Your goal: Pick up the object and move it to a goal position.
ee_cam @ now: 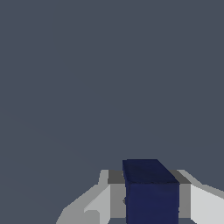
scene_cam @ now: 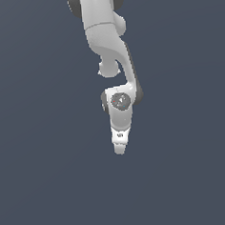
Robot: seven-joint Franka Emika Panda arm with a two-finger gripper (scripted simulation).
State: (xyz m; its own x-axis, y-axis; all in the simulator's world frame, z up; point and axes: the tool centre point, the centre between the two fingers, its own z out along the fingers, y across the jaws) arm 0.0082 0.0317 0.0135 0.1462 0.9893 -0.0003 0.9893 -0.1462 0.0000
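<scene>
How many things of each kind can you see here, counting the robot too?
Robot arm with its gripper: 1
Dark navy-blue cube, sitting between the gripper's fingers in the wrist view: 1
Total: 2

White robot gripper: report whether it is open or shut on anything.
Shut on the small dark navy-blue cube: in the wrist view the white robot gripper has its fingers flanking the cube closely on both sides.

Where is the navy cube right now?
In the wrist view, the navy cube sits between the gripper fingers; the exterior view does not show it.
</scene>
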